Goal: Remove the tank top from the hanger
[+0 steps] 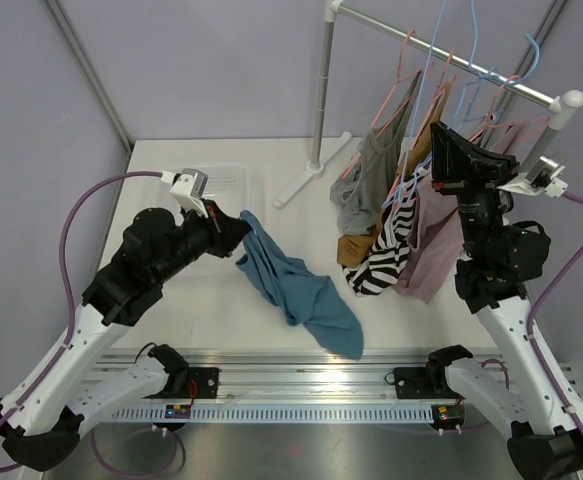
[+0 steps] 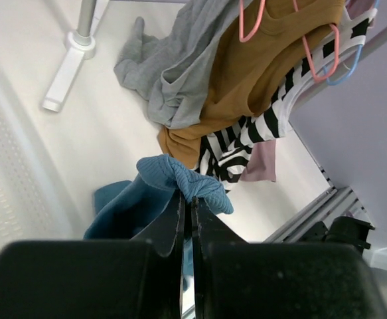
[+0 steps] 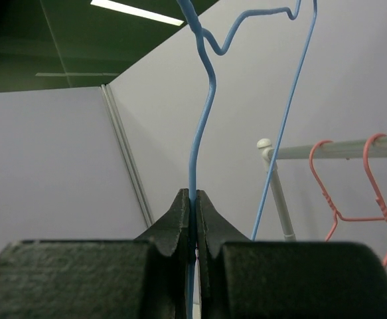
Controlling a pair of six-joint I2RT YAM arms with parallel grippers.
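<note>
So the teal tank top [image 1: 301, 295] is found mid-frame. One end is pinched in the left hand [image 1: 233, 228], which is clamped shut on the fabric, and the rest is draped down onto the desk [image 1: 211, 320]. The right hand [image 3: 193, 197] is closed tight on the wire of the blue hanger [image 3: 203, 106] at the upper right, probably so it's kept steady while the top gets dragged clear. It looks basically freed already.

Right gripper [image 3: 193, 198] pinching blue wire hanger [image 3: 203, 133]
Pink hangers [image 3: 326, 194] hang on the white rail [image 3: 339, 147] behind.
</note>
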